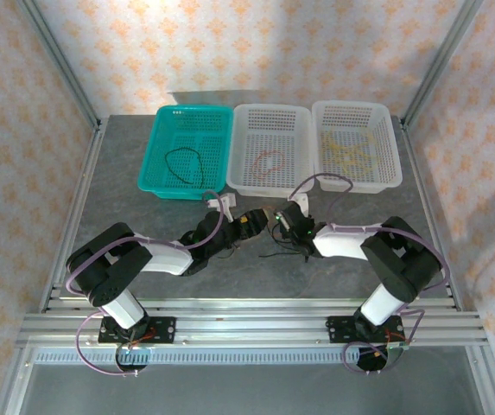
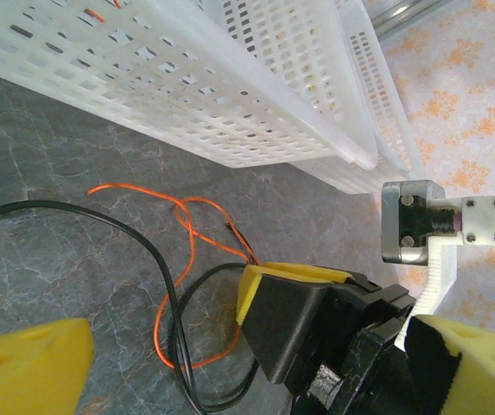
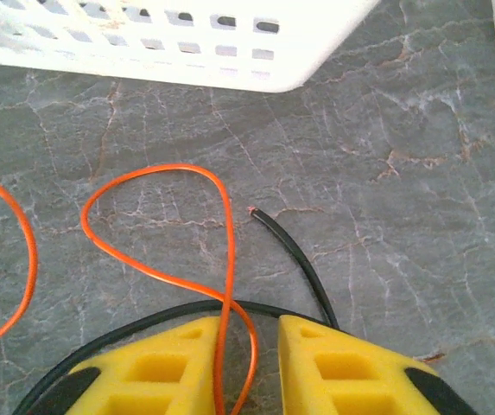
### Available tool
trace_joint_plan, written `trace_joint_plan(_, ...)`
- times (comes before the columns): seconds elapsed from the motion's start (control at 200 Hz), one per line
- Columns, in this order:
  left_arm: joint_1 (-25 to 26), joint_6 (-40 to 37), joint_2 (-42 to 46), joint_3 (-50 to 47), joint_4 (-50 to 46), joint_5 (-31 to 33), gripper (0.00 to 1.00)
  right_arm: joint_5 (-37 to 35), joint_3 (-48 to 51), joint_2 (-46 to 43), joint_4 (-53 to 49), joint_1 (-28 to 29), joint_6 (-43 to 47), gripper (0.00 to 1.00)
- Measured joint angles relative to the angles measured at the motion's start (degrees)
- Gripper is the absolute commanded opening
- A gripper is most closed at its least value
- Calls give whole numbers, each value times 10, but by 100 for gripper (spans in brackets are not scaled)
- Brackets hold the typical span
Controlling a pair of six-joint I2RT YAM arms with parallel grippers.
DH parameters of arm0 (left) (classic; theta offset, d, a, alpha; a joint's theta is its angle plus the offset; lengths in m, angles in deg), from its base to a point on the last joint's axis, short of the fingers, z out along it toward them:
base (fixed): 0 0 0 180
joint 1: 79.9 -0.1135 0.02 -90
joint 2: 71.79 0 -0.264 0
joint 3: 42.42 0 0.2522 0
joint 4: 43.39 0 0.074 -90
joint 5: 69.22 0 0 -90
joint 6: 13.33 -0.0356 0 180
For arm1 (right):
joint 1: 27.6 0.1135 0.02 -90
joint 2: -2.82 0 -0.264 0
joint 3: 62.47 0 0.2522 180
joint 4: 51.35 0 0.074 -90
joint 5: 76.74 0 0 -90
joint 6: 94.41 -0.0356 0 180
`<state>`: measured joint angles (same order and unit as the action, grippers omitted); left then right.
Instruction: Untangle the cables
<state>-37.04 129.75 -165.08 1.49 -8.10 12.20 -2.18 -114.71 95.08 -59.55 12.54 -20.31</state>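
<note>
1. Top external: left arm (image 1: 165, 257) is folded low, with its forearm reaching right and away toward mid-table. Right arm (image 1: 346, 240) is folded likewise, reaching left. Left gripper (image 1: 247, 221) and right gripper (image 1: 278, 218) sit nose to nose, just short of the baskets.
2. Left wrist: left pads (image 2: 27, 367) stand wide apart and hold nothing. The right gripper's black body sits between them.
3. Right wrist: right fingers (image 3: 351, 363) are close together with a narrow gap between them. The orange cable (image 3: 156, 225) runs through that gap. It is not pinched.
4. Black cable (image 3: 295, 259) lies on the table (image 3: 402, 173). It crosses the orange loop just in front of the right fingers, and its cut end lies free.
5. Farther back:
   - teal basket (image 1: 152, 164) holds a second black cable (image 1: 182, 162)
   - middle basket (image 1: 236, 164) holds an orange-red cable (image 1: 269, 160)
   - right basket (image 1: 392, 156) holds a yellow cable (image 1: 351, 154)
</note>
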Motion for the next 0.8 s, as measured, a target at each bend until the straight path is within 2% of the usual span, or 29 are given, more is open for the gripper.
trace_joint_plan(0.125,0,0,0,0,-7,0,95,2,0,-5,0,0,-2,9)
trace_joint_plan(0.265,0,-1,0,5,-17,0,96,2,2,-35,-1,0,-6,6)
trace_joint_plan(0.801,0,-2,-61,39,-32,2,96,37,25,-314,-63,0,-10,0)
